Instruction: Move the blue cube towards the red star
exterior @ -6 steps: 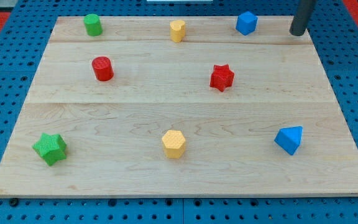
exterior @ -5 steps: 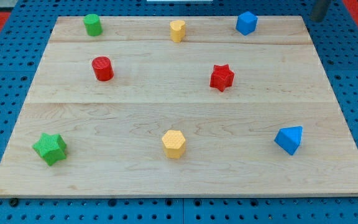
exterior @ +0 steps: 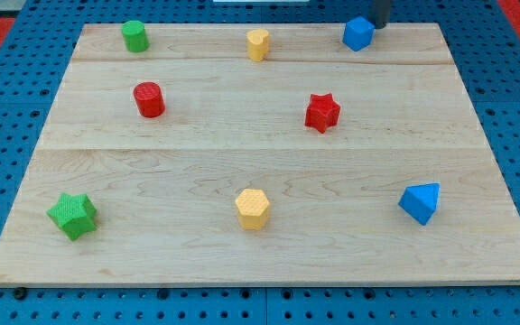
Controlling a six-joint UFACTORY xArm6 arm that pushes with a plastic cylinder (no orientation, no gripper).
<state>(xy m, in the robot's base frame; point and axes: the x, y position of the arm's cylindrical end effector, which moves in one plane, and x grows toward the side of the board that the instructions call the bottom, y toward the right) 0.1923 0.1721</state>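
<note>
The blue cube [exterior: 357, 33] sits near the board's top edge, right of centre. The red star [exterior: 322, 112] lies below it and slightly to the left, about a quarter of the board's depth away. My tip [exterior: 379, 24] is at the very top of the view, just to the upper right of the blue cube and close to it; I cannot tell whether they touch. Only the short lower end of the dark rod shows.
On the wooden board [exterior: 477, 135] there are also a green cylinder [exterior: 134, 36], a yellow block [exterior: 257, 43], a red cylinder [exterior: 149, 99], a green star [exterior: 72, 215], a yellow hexagonal block [exterior: 253, 208] and a blue wedge-like block [exterior: 421, 202].
My tip went from the board's top right corner up out toward the view's edge, then left to beside the blue cube. No block has moved.
</note>
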